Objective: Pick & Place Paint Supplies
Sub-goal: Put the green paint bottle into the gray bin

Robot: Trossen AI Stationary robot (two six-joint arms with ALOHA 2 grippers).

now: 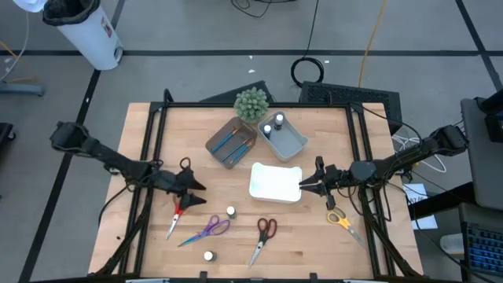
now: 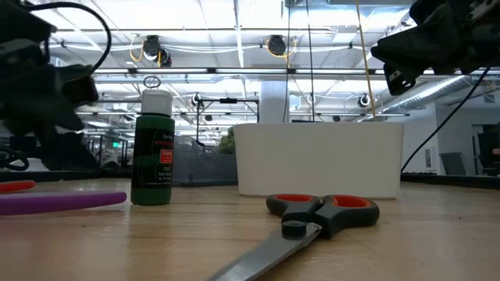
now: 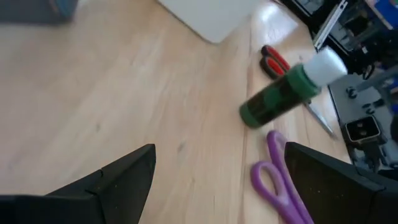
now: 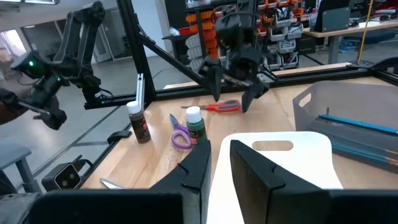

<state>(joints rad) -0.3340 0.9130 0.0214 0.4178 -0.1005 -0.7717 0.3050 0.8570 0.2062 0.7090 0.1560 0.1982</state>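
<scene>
My left gripper (image 1: 196, 194) hangs open over the table's left half, just past the red scissors' handles (image 1: 179, 211), and touches nothing. In its wrist view (image 3: 217, 186) a green white-capped bottle (image 3: 280, 93) stands ahead, beside the purple scissors (image 3: 273, 177). That bottle (image 1: 231, 212) stands upright on its base. A second bottle (image 1: 208, 255) stands near the front edge. Red-and-black scissors (image 1: 265, 236) and yellow scissors (image 1: 342, 222) lie flat on the table. My right gripper (image 1: 305, 185) waits level at the white tray's right end (image 4: 280, 155), a narrow slit between its fingers and nothing in it.
A brown tray (image 1: 232, 143) with brushes and a blue-grey tray (image 1: 284, 135) with bottles sit at the back, beside a round green plant (image 1: 251, 104). The white tray (image 1: 275, 182) lies mid-table. Bare wood shows at the far left and front right.
</scene>
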